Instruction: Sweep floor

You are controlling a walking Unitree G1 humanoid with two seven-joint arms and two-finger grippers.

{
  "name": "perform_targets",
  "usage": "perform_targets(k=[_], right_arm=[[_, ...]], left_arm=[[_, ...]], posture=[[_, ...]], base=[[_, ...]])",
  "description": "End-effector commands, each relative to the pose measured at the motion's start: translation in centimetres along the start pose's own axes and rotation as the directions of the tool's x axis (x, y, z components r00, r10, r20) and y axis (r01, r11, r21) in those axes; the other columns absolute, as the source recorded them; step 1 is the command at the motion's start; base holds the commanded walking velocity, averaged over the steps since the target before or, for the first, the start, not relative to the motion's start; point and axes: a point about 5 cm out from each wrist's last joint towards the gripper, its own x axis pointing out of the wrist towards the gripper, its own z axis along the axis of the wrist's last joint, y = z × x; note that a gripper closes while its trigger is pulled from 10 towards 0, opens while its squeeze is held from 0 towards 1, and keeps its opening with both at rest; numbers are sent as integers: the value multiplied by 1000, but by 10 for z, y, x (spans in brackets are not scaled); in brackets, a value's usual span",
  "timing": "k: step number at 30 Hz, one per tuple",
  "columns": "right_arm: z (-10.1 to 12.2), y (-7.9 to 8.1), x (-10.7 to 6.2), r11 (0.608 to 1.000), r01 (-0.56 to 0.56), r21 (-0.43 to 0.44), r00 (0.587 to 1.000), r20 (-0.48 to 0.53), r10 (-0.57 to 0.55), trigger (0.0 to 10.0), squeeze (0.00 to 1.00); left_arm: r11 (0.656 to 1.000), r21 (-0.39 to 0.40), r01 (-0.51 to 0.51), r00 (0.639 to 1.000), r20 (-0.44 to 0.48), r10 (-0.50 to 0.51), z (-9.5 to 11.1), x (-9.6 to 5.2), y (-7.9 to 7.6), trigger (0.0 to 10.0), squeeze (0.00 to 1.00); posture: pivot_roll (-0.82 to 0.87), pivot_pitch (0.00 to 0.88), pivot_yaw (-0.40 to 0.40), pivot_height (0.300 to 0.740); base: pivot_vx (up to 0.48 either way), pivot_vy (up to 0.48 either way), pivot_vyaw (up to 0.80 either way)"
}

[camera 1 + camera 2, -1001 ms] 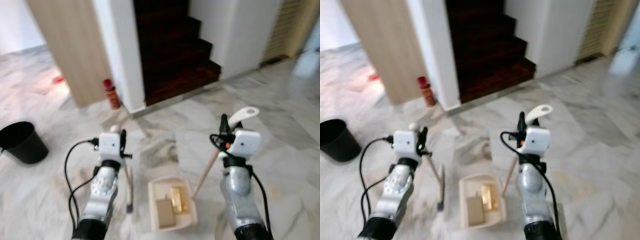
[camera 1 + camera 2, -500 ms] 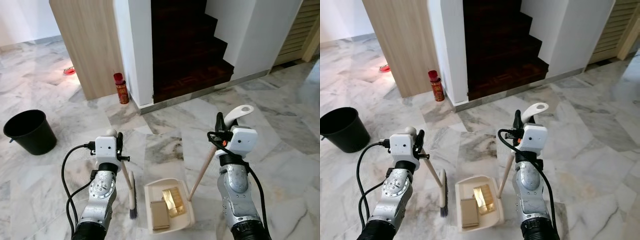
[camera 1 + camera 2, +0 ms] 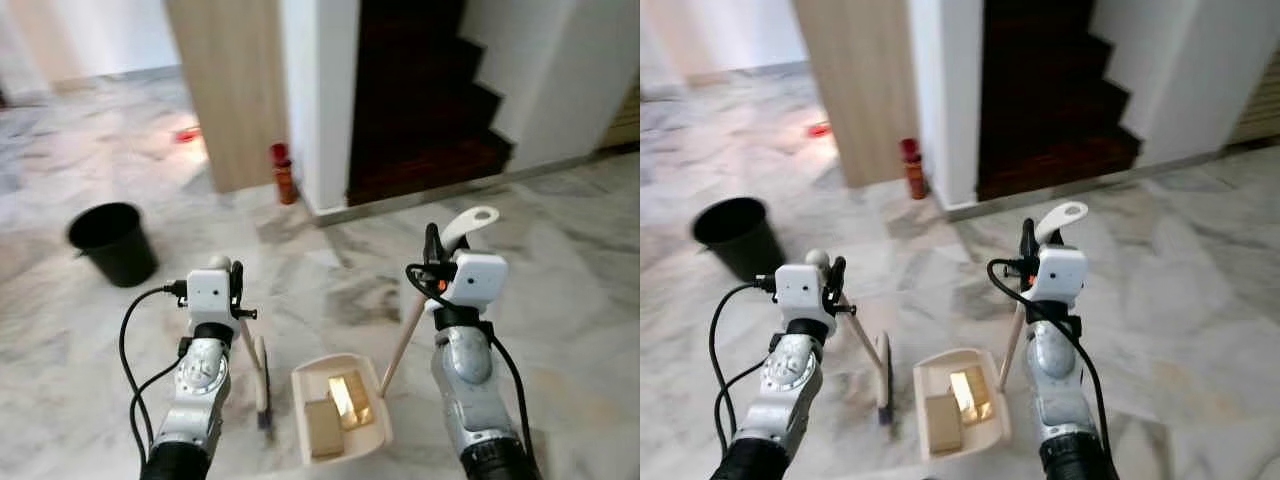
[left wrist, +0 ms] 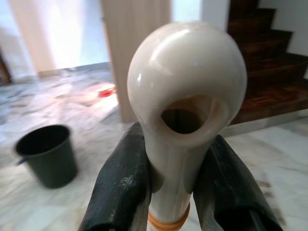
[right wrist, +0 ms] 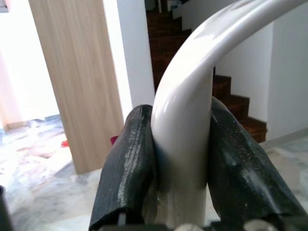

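Observation:
My left gripper (image 3: 237, 282) is shut on the cream knob of a short broom (image 4: 185, 96). The broom's dark brush head (image 3: 262, 388) moves over the marble floor just left of the dustpan. My right gripper (image 3: 432, 246) is shut on the dustpan's long handle (image 5: 185, 96), whose white curved top (image 3: 470, 222) sticks up above the fingers. The cream dustpan (image 3: 299, 398) moves over the floor between my arms. In it lie a shiny gold piece (image 3: 347, 393) and a tan piece (image 3: 322, 428).
A black bucket (image 3: 113, 243) stands on the floor to my left. A red can (image 3: 283, 172) stands by the white wall corner, beside a wooden panel (image 3: 235, 90). Dark stairs (image 3: 420, 110) rise straight ahead. A small red object (image 3: 186, 134) lies far left.
The view has swung to the left, so bucket, can and stairs now sit further right in the picture. Both grippers keep their hold; broom and dustpan stay between my arms.

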Motion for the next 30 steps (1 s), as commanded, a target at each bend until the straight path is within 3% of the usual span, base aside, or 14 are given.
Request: perform_targets(k=[1, 10, 19, 30], right_arm=[[11, 3, 5, 1000, -5, 17, 999, 53, 5, 10000, 0], [10, 4, 6, 1000, -15, 19, 998, 54, 14, 10000, 0], [10, 5, 6, 999, -22, 25, 999, 50, 20, 10000, 0], [7, 13, 6, 998, -48, 50, 999, 27, 47, 10000, 0]], left_arm=[[1000, 13, 5, 998, 55, -5, 14, 7, 1, 10000, 0], [1000, 14, 3, 998, 57, -4, 14, 7, 1, 10000, 0], [1000, 24, -2, 998, 66, 1, 16, 7, 1, 10000, 0], [999, 33, -7, 997, 81, 5, 18, 4, 4, 10000, 0]], posture=[[17, 0, 32, 740], [21, 0, 33, 740], [24, 0, 33, 740], [35, 0, 38, 740]], base=[[0, 255, 650], [0, 253, 185], [0, 137, 800], [0, 0, 0]])
